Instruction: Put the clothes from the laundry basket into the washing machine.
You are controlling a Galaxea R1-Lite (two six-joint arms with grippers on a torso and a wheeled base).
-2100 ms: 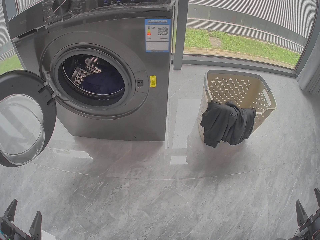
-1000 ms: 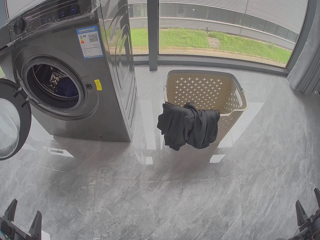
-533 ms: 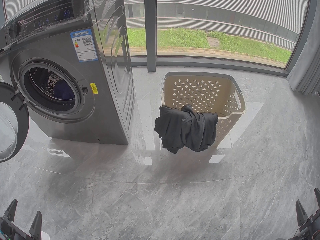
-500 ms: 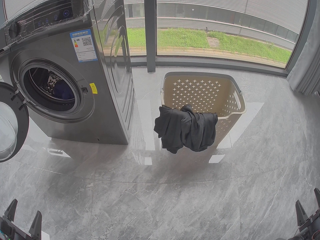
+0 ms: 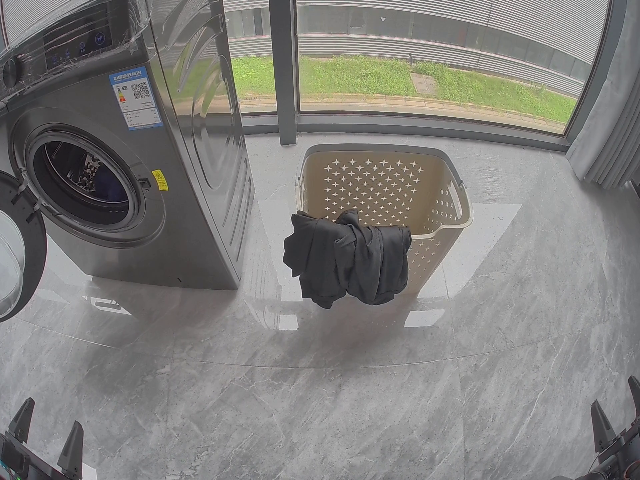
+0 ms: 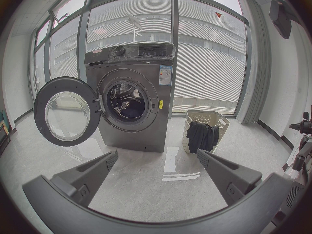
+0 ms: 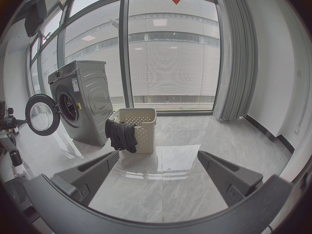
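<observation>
The left gripper [image 5: 48,428] and the right gripper [image 5: 615,401] sit low at the near edge, each with its fingers spread wide and grasping nothing. Glossy grey floor [image 5: 320,395] stretches from them to the cream laundry basket [image 5: 460,201]. A dark garment [image 5: 347,258] is draped over the basket's near rim and hangs down its outer wall. To the left, near the basket but apart from it, stands the washing machine [image 5: 193,168]. Its round door [image 5: 20,248] is swung open to the left, and dark blue cloth [image 5: 110,187] lies in the drum. Behind are a window post [image 5: 283,55], the window [image 5: 427,35] and, far right, a curtain [image 5: 610,128].
</observation>
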